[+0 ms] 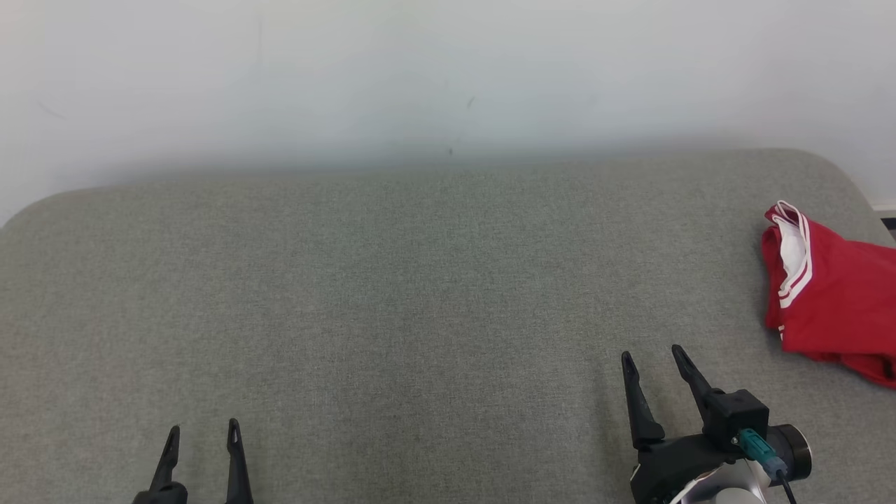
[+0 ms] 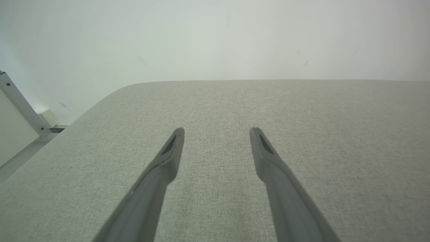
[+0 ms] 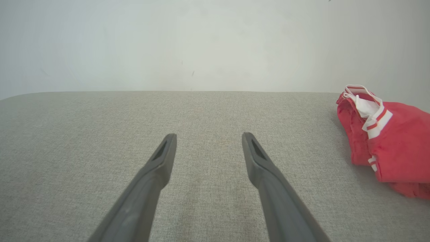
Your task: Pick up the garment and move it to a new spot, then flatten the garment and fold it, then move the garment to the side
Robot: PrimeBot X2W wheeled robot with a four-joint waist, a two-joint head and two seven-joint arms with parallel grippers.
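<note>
A red garment [image 1: 836,294] with white striped trim lies bunched at the far right edge of the grey padded surface [image 1: 392,294], partly cut off by the head view's right edge. In the right wrist view the garment [image 3: 393,137] sits off to the right of the fingers. My right gripper [image 1: 651,357] stands open at the lower right, to the lower left of the garment and apart from it, holding nothing. Its fingers are spread over bare fabric, gripper [image 3: 208,136]. My left gripper [image 1: 204,428] is open at the lower left, gripper [image 2: 216,129], with nothing between its fingers.
A pale wall [image 1: 448,77] rises right behind the padded surface. The surface has rounded back corners. In the left wrist view a metal frame bar [image 2: 20,107] and floor lie beyond the surface's left edge.
</note>
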